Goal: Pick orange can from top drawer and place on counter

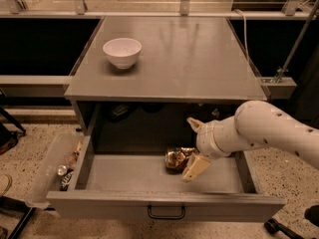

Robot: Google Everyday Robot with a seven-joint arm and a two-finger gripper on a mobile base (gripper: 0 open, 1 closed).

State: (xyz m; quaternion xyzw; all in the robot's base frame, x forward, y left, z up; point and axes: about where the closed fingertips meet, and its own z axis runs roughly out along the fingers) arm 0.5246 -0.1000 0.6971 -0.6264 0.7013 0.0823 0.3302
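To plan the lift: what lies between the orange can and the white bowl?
Camera view: only bare counter, its front edge and empty top drawer space separate orange can from white bowl. The open gripper hangs beside the can.

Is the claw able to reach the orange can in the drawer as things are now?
Probably yes. The top drawer is pulled open, nothing lies over the orange can, and the open claw sits right beside it, inside the drawer.

The orange can [174,158], in the top drawer [109,205], is partly covered on its right by the near finger of the spread gripper [189,148]. The arm [269,133] is cut off at the right edge. Items in the plastic bin [44,180] at left cannot be identified.
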